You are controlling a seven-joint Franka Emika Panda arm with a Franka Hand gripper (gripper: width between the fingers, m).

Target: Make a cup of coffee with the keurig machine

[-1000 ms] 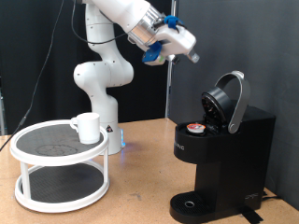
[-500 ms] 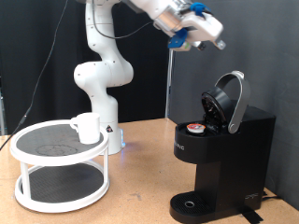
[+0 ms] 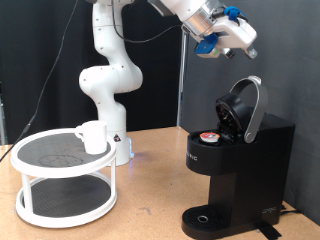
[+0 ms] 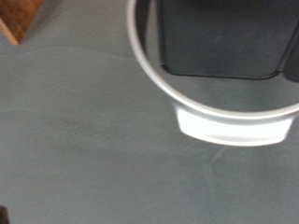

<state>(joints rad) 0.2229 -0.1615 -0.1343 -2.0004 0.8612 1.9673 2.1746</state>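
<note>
One keurig machine (image 3: 238, 165), lid raised, one red-topped pod (image 3: 209, 138) seated inside. One cup (image 3: 93, 136) on white rack (image 3: 62, 170), 9 o'clock. Hand (image 3: 243, 51) above lid; opening cannot tell.

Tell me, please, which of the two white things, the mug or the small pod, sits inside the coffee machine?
The small red-topped pod: it sits in the open keurig machine, under the raised lid. The cup stands apart on the round two-tier stand.

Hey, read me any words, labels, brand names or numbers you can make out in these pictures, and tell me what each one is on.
Little text can be read in the views.
Keurig machine: small pale "KEURIG" lettering on its front, only partly readable.
Pod in the open machine: red-and-white top, print blurred.
Cup, stand, gripper: no visible text.
</note>
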